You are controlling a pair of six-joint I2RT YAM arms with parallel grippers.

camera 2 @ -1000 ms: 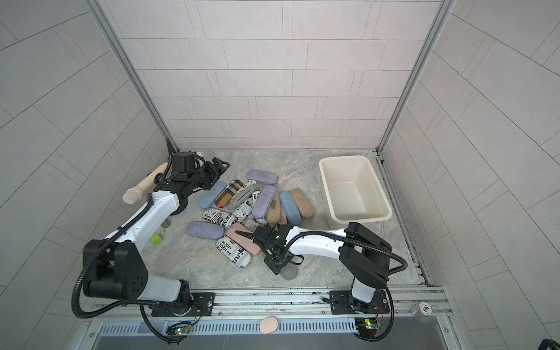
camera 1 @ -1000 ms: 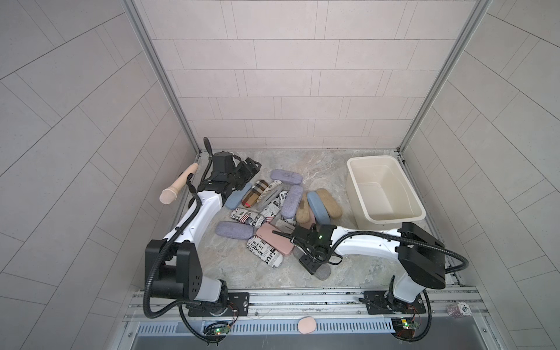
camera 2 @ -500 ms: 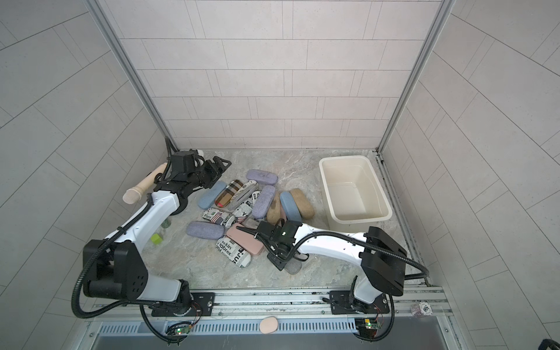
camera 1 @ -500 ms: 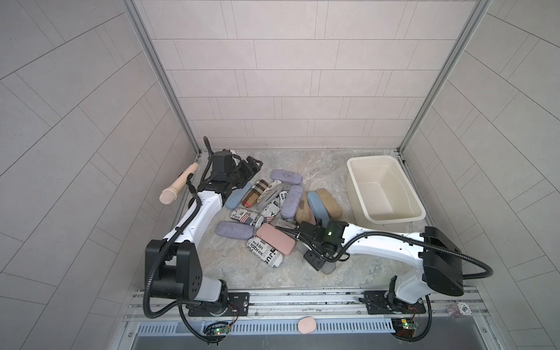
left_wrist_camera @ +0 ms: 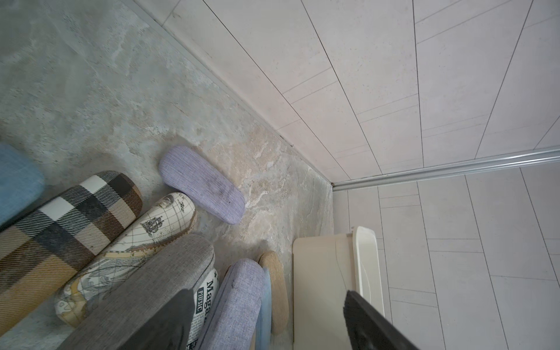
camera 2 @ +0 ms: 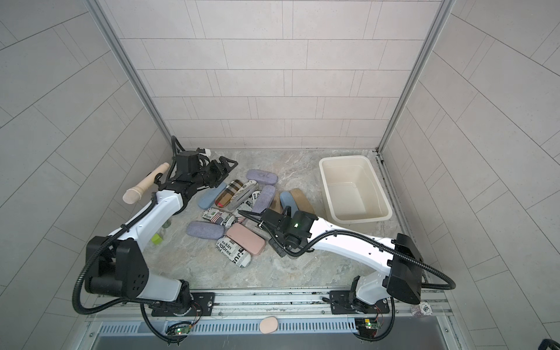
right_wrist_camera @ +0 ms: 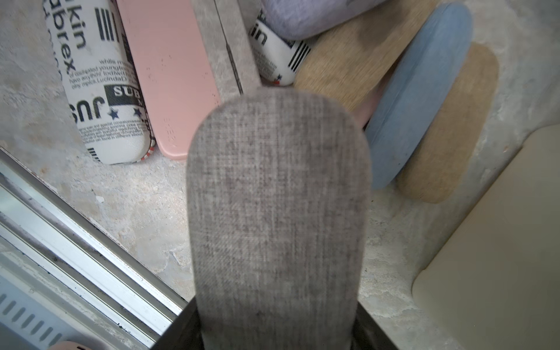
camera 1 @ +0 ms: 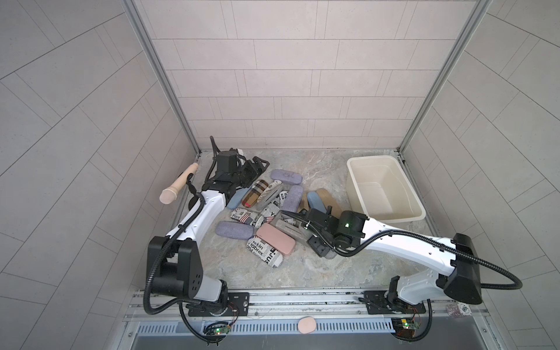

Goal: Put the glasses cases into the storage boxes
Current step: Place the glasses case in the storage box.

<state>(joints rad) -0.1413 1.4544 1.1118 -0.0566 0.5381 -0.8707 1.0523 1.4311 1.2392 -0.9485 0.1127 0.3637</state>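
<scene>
Though near tub (camera 1: 381,197), cases (camera 1: 275,242) outside it.

The left arm (camera 1: 201,216) and right arm (camera 1: 409,245) share glossy white links, boxy black joint housings (camera 1: 181,266) and black corrugated cables (camera 1: 146,291). A green light (camera 1: 346,225) glows on the right wrist. The left end effector (left_wrist_camera: 265,297) has matte black fingers (left_wrist_camera: 372,322).

marbled floor (camera 1: 242,272) with scattered glasses cases (camera 1: 275,242), cream tub (camera 1: 371,169)
</scene>
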